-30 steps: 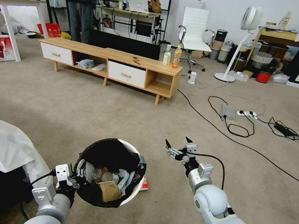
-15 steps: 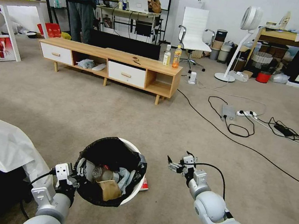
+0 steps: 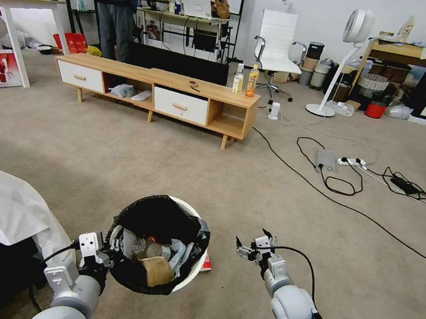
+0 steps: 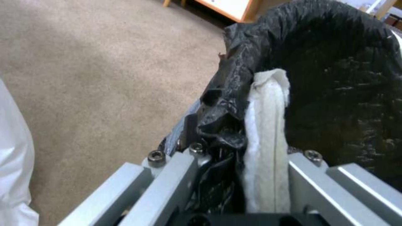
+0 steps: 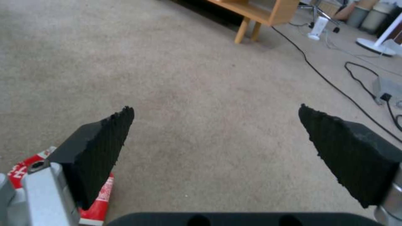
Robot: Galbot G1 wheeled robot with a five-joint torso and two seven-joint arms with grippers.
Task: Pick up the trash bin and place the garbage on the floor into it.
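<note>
The trash bin (image 3: 187, 275), white and lined with a black bag (image 3: 163, 216) folded over its rim, is seen near the robot on the left of the scene, tilted toward the camera; whether it rests on the floor (image 3: 118, 157) or is lifted clear of it cannot be told from the head view. Inside it a brown paper bag (image 3: 156, 270), a clear bottle (image 3: 143, 248) and crumpled white tissues (image 3: 176, 256) are gathered; a strip of white tissue (image 4: 268, 131) is draped against the bag at the near rim. The near rim is clamped by the left gripper (image 3: 104, 256); in the left wrist view its fingers (image 4: 167, 169) are pressed on the folded bag and tissue. A red-and-white snack wrapper (image 3: 206, 261) lies flat on the carpet just right of the bin, partly hidden by it. The right gripper (image 3: 249, 245) is held low over the carpet to the right of the wrapper; its fingers (image 5: 100, 147) are spread wide with nothing between them, and the wrapper (image 5: 100, 201) is seen beneath one of them. Farther off, a low wooden cabinet (image 3: 143, 89) stands on the left; black cables (image 3: 342, 183) trail across the floor on the right.
</note>
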